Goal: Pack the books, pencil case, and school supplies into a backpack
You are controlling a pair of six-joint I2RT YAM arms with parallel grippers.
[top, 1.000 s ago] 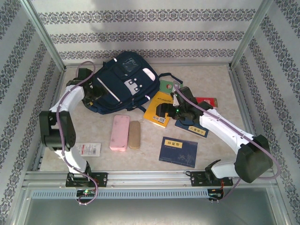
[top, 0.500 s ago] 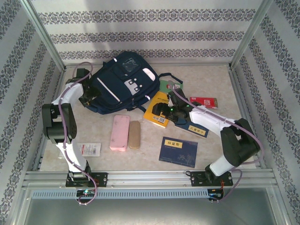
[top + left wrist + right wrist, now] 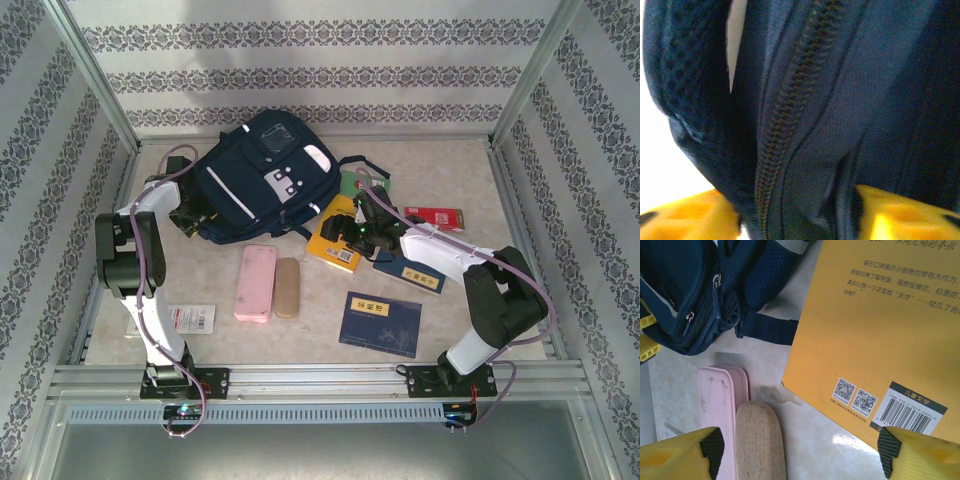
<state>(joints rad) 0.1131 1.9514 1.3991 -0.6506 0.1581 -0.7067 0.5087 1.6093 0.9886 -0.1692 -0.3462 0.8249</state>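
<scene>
Bright, even light; soft shadows. Left wrist view blurred, overexposed. Glare on table (image 3: pixel 842 440).

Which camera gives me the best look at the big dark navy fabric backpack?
The top external view: almost the whole dark navy fabric backpack shows, with white stripe, patches and pockets. The left wrist view gives a close, blurred stretch of its zipper; the right wrist view catches one corner with a strap.

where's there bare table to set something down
Bare table lies at the far right, behind the red booklet. Another strip runs along the near edge between the white packet and the near navy book. It is crowded between the backpack and orange book, where the right gripper hovers.
</scene>
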